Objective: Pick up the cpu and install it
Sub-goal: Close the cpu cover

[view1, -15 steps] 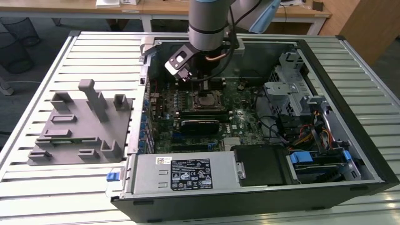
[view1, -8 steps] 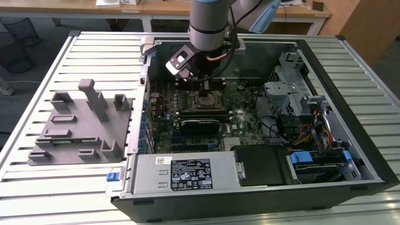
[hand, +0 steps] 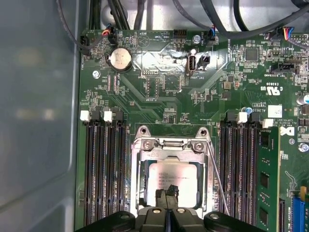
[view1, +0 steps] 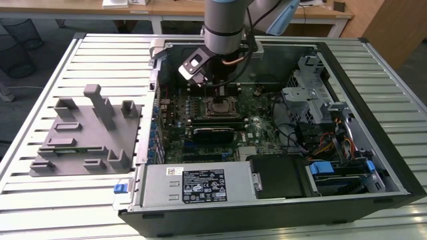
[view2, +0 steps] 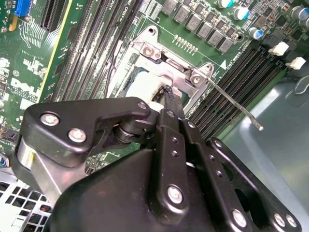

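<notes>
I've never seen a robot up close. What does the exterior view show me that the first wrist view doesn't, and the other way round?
Exterior view: the whole open computer case lying on a slatted table, a grey fixture tray at the exterior view's left, and the arm reaching into the case.
First wrist view: the cpu up close, silvery top up, lying flat with the pincer right at it, plus a round coin battery.
Shared: the green motherboard and the metal socket frame on it.
</notes>
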`<state>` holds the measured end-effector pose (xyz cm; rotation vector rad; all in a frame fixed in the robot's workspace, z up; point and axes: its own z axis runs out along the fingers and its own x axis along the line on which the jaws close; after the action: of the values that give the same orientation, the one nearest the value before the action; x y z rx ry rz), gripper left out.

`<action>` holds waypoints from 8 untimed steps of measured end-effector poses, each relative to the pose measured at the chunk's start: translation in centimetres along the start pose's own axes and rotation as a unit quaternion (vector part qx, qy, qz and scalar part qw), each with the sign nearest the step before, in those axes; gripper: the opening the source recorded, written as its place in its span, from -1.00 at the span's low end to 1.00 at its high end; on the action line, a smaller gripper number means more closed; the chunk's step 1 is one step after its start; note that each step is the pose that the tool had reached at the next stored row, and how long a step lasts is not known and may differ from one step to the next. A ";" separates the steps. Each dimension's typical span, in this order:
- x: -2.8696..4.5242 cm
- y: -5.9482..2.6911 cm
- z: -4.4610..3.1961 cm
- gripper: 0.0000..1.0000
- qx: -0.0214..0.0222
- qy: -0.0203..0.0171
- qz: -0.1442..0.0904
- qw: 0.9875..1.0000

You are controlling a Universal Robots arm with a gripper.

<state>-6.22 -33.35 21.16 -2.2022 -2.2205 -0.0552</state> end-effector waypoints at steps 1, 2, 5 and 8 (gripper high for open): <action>0.00 0.04 0.00 -0.77 0.000 0.000 0.000 1.000; 0.00 0.09 0.00 -0.77 0.000 0.000 0.000 1.000; 0.00 0.18 0.00 -0.77 0.000 0.000 0.000 1.000; 0.00 0.18 0.00 -0.77 0.000 0.000 0.000 1.000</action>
<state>-6.04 -33.35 21.16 -2.2022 -2.2205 -0.0551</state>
